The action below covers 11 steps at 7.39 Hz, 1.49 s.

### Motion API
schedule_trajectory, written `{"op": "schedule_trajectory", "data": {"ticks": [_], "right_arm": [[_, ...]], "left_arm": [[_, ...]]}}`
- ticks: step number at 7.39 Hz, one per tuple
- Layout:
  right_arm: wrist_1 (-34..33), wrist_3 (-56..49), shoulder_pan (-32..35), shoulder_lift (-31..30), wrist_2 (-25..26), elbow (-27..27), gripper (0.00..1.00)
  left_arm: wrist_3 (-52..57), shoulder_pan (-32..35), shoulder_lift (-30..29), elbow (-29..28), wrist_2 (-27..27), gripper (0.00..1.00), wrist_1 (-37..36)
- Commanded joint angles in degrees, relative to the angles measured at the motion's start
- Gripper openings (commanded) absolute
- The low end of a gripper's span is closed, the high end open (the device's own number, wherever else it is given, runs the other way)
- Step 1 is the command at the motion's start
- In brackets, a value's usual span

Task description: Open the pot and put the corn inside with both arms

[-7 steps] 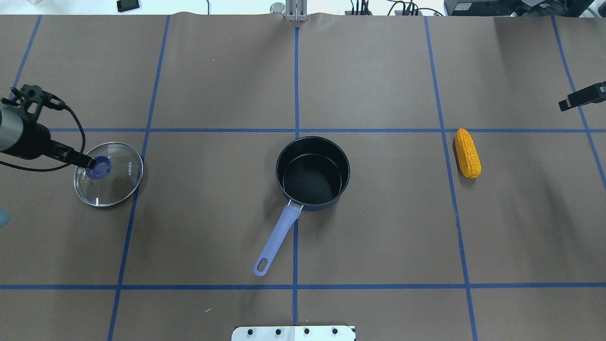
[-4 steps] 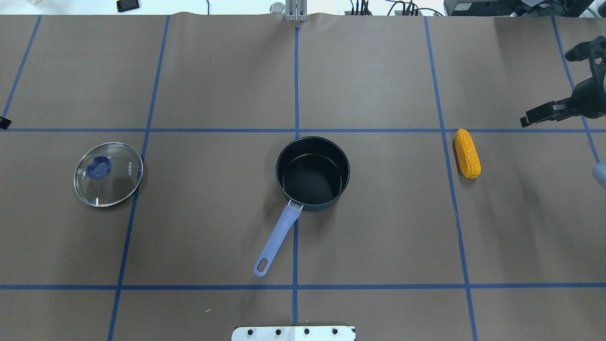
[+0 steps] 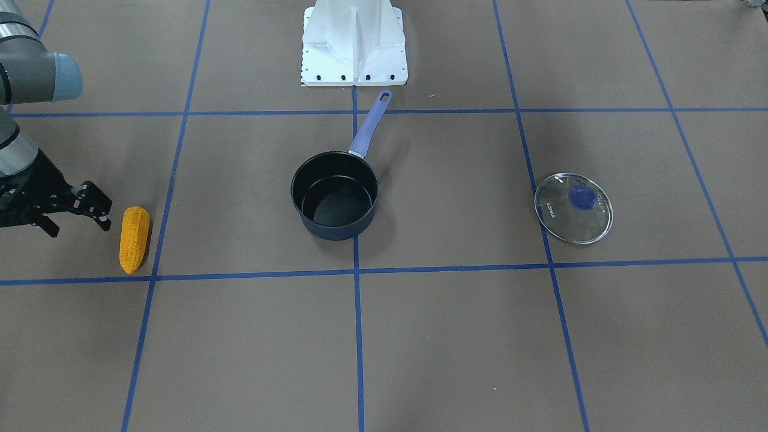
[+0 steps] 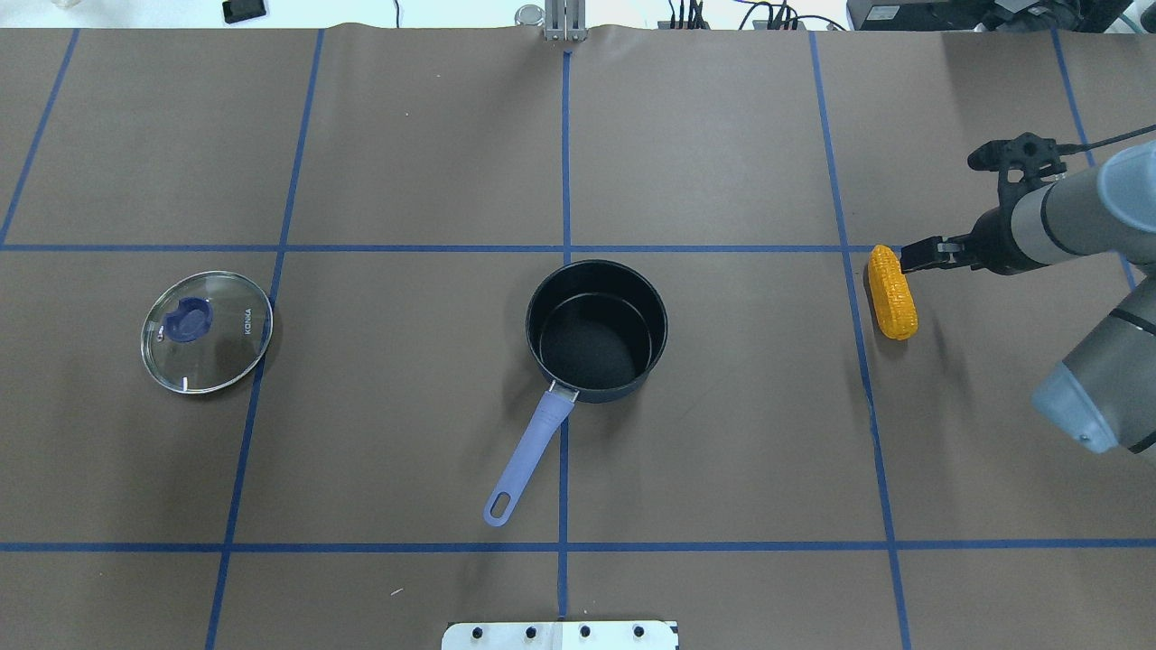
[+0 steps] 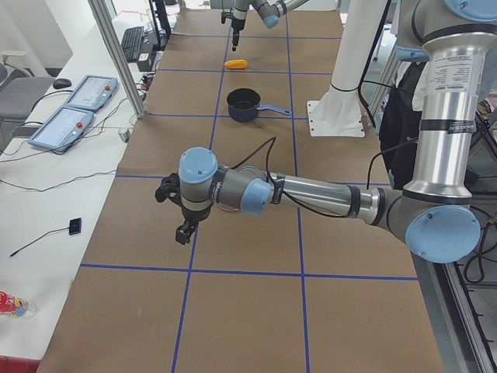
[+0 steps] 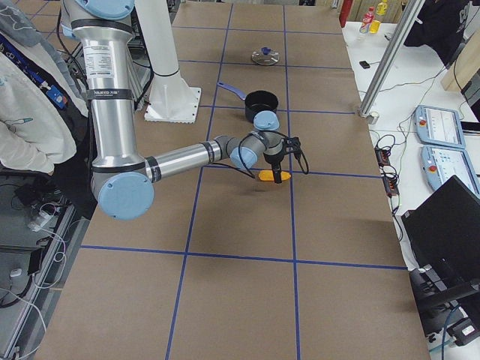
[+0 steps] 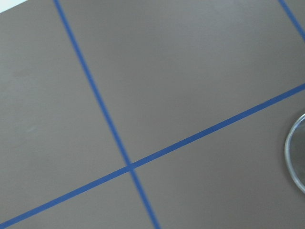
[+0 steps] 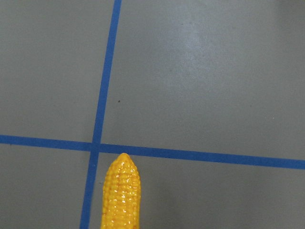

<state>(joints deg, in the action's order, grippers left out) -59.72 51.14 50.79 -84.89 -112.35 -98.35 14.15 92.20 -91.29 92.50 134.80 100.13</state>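
The corn (image 8: 122, 200) lies at the bottom of the view, cut off by the lower edge, and its tapered tip reaches a horizontal blue tape line (image 8: 214, 157). A second blue tape line (image 8: 107, 71) crosses the first one just left of the tip, on the grey-brown table surface (image 8: 214, 71).

- Table (image 4: 406, 433) covered in brown paper, marked into squares by blue tape (image 4: 565, 144).
- White bench (image 5: 46, 202) alongside it, carrying two pendants (image 5: 60, 127), a keyboard (image 5: 133, 39) and a mouse (image 5: 62, 83).
- Aluminium post (image 5: 116, 54) at the table's edge.
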Motion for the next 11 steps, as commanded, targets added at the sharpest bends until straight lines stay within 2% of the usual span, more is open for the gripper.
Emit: {"op": "schedule_trajectory", "data": {"ticks": [1, 2, 5, 6, 8, 9, 10, 11], "right_arm": [[0.13, 3.25, -5.24, 0.78, 4.85, 0.27, 0.99], [0.82, 3.35, -6.39, 0.61, 5.91, 0.44, 0.92], [1.8, 3.89, -7.72, 0.87, 5.83, 2.02, 0.15], [1.8, 3.62, -7.64, 0.96, 5.66, 1.76, 0.0], [0.93, 3.44, -5.72, 1.31, 3.73, -2.69, 0.0], [-0.12, 3.53, -3.44, 5.05, 1.02, -3.42, 0.0], [-5.53, 4.31, -3.33, 11.96, 1.0, -3.77, 0.0], [-14.63, 5.02, -3.59, 18.91, 1.43, -3.95, 0.0]], "left_arm": [[0.88, 2.02, 0.76, -2.15, 1.26, 0.99, 0.77], [0.88, 2.01, 0.76, -1.98, 1.35, 0.99, 0.77], [0.7, 2.02, 0.67, -1.89, 1.35, 0.99, 0.77], [0.61, 2.01, 0.58, -1.89, 1.35, 0.99, 0.77], [0.61, 2.01, 0.58, -1.8, 1.35, 0.99, 0.77], [0.53, 2.01, 0.58, -1.71, 1.35, 0.99, 0.77], [0.53, 2.01, 0.58, -1.71, 1.35, 0.99, 0.77], [0.26, 1.93, 0.58, -1.71, 1.35, 0.99, 0.77]]}}
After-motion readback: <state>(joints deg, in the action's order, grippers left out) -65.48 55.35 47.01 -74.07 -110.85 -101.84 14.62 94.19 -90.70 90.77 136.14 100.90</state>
